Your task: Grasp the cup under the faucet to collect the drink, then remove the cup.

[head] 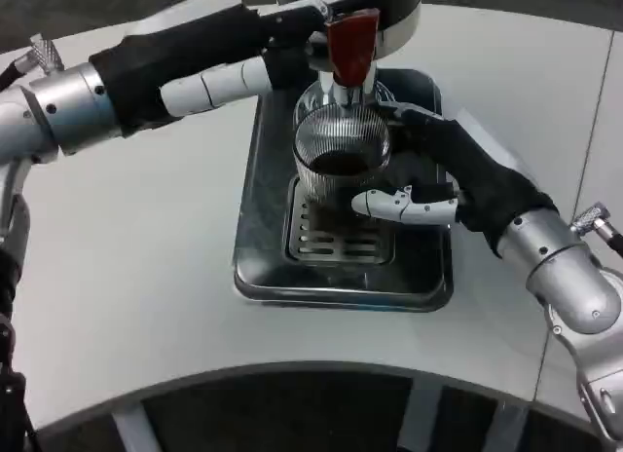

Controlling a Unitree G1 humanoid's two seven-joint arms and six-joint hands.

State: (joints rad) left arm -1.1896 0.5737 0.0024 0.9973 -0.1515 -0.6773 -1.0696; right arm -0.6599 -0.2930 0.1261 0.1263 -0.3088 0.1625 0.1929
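The cup [341, 155] is a clear ribbed glass, and it stands upright on the slotted drip grate [336, 236] of the drink machine, directly under the faucet [348, 82]. In the bottom of the cup there is a dark liquid. The cup is at the back part of the grate, close to the body of the machine.

The right hand [443, 179] is open at the cup's right side, not yet holding it. One white finger points toward the front of the glass, low on its wall, and the dark fingers reach around behind it near the rim, but the hand is still open around the cup.

The faucet has a red lever [351, 45] above the cup. The left hand [258, 62] reaches in from the left and its dark fingers are at this lever, touching it as far as I can see. Whether they really grip the lever or only press on it, I cannot tell.

The grate lies inside a shiny dark metal tray [255, 228], which is the base of the machine [389, 9]. This tray stands near the middle of the white table [127, 296], toward its far edge. The curved near edge of the table runs below the tray, and both silver forearms come in over the table from the left and right sides.
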